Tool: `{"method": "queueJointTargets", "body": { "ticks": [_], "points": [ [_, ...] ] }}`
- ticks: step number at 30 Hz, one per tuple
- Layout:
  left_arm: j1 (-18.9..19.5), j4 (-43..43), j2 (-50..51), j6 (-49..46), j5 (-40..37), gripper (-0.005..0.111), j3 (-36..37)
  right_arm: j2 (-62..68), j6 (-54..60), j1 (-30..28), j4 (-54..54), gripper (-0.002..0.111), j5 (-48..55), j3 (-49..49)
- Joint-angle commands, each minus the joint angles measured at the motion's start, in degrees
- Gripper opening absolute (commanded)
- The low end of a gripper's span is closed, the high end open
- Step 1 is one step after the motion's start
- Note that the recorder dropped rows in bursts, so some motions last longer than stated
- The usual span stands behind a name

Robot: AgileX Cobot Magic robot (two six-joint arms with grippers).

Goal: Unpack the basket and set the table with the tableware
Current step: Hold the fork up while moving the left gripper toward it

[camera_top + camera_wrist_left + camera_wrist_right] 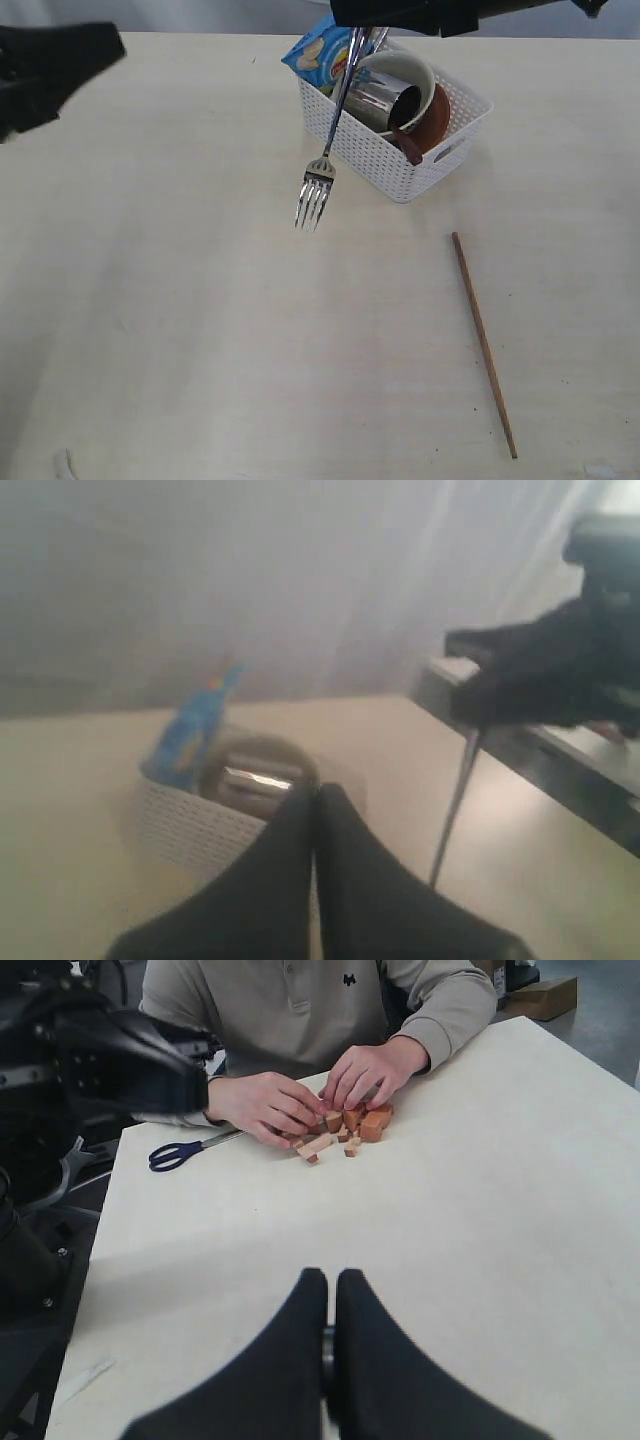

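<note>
Right tool (327,1295) clamped tight on the fork (317,190).

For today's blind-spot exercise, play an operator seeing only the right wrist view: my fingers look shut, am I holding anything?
Observer: Yes, the fork hangs from the right fingers, tines down.
Operator: What's in the basket?
Observer: A cream bowl, steel cup, brown plate and blue packet.
Operator: Anything on the table yet?
Observer: One chopstick lies there, apart from the basket.
</note>
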State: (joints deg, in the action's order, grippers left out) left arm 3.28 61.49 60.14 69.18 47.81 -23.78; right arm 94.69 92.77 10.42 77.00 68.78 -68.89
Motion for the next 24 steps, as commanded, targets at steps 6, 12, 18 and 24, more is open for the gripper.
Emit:
{"method": "queueJointTargets", "body": {
  "ticks": [6,12,18,24],
  "points": [
    [0.1,9.2,16.8,0.8,10.5,0.057,-5.5,0.0,-0.2,0.0,0.9,0.0,0.0,-0.4],
    [0.1,10.3,17.5,-2.9,16.7,0.068,-5.5,0.0,-0.3,0.0,0.9,0.0,0.1,-0.4],
    [0.0,11.8,17.5,-3.2,17.7,0.068,-5.5,0.0,-0.3,0.0,-0.5,0.0,0.1,-0.4],
    [-6.9,10.6,18.0,-6.0,13.7,0.068,-5.5,0.0,-0.4,0.0,-0.9,0.0,1.0,-0.4]
  ]
}}
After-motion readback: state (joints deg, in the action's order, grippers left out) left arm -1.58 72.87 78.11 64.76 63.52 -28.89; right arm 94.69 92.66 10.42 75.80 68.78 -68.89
